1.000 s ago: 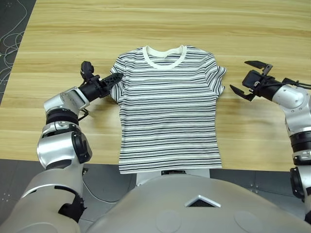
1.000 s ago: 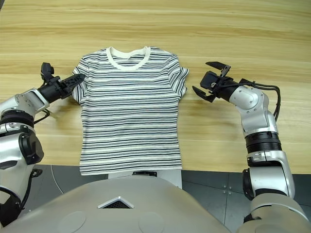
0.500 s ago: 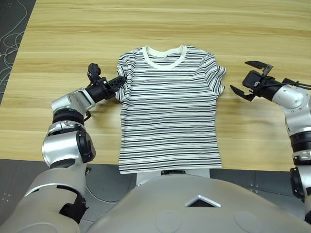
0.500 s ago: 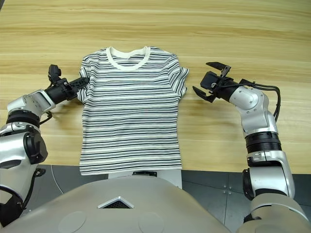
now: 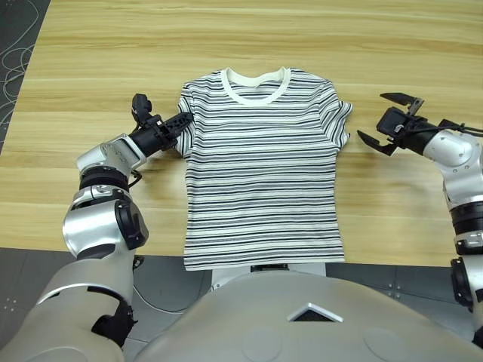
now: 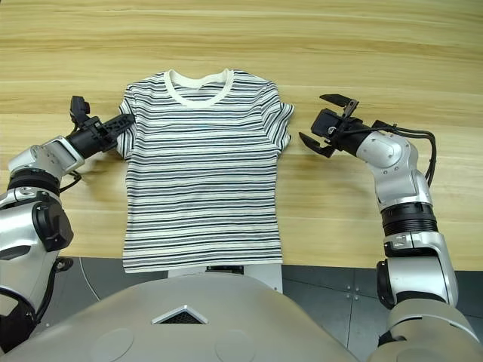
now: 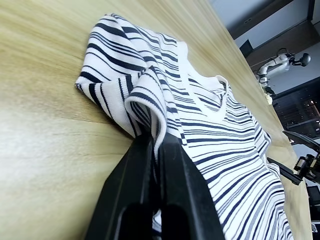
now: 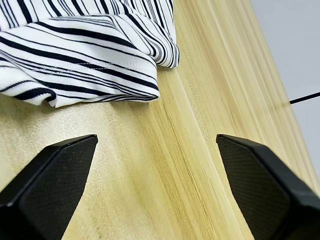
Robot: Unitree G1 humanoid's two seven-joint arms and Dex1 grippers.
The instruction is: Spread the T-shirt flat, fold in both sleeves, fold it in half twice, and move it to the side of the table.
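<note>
The striped T-shirt (image 5: 260,166) lay flat in the middle of the wooden table (image 5: 113,45), so the spreading looked done. The left gripper (image 5: 183,120) had its jaws pinched tight on the left sleeve (image 7: 125,85). The right gripper (image 6: 312,118) sat near the other sleeve, jaws wide apart, holding nothing. I thought both sleeve folds, the two half folds and the move aside were left to do.

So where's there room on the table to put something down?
The wide bare table strip beyond the T-shirt collar is free. Crowded: the left gripper pinches one sleeve, and the open right gripper sits beside the other.
</note>
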